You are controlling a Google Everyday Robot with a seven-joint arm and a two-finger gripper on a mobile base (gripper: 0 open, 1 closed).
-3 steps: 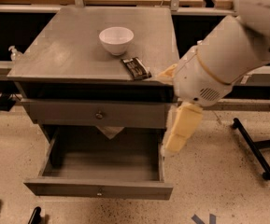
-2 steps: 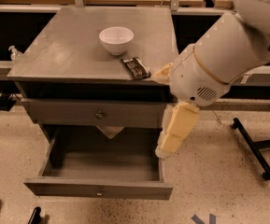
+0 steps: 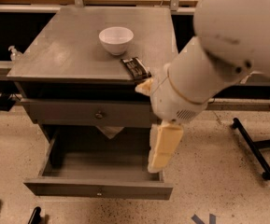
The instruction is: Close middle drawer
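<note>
the middle drawer (image 3: 78, 188) is pulled far out at the bottom of the frame. the gripper (image 3: 155, 164) hangs down over the drawer's right end, just right of the middle of the frame, under the big white arm (image 3: 228, 50). i cannot tell how wide the gripper is spread, or if it touches the drawer. another drawer (image 3: 69, 113) sits above it. on the worktop (image 3: 55, 55) are a white bowl (image 3: 116, 38) and a dark packet (image 3: 135, 68), near each other but not touching.
</note>
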